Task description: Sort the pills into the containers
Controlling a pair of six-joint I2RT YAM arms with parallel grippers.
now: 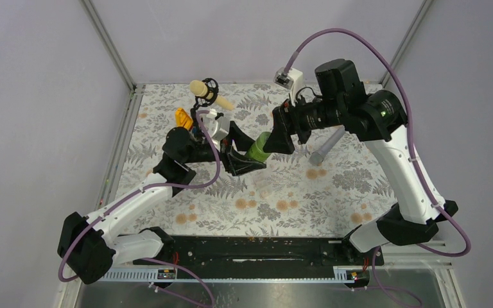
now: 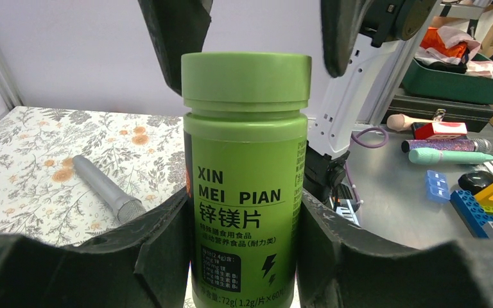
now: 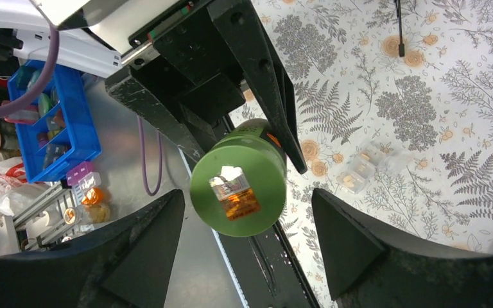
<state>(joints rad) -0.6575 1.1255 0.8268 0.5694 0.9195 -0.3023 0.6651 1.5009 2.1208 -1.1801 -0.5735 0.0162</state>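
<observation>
Top external view: the left gripper (image 1: 241,153) and the right gripper (image 1: 281,133) meet over the patterned mat (image 1: 167,96), at mid-bench and nearer the far edge than the near edge. The green bottle (image 1: 257,147) is between them, raised off the mat and tilted, with its capped end towards the right gripper.

Left wrist view: both left fingers (image 2: 167,256) press the lower body of the bottle from opposite sides, so it is firmly clamped. The label reads "XIN MEI PIAN". The cap (image 2: 246,77) is seated on the neck. The right fingers stand on either side of the cap, with a gap visible on at least one side.

Right wrist view: the cap top faces the camera and carries a small sticker (image 3: 234,196). The right jaws are spread wider than the cap and do not grip it.

The containers (image 3: 361,170), clear and low, rest on the mat well apart from the bottle, towards the near edge.

A grey cylindrical tool (image 1: 326,149) lies on the mat towards the right edge. A foam-tipped microphone (image 1: 208,93) lies near the far edge
</observation>
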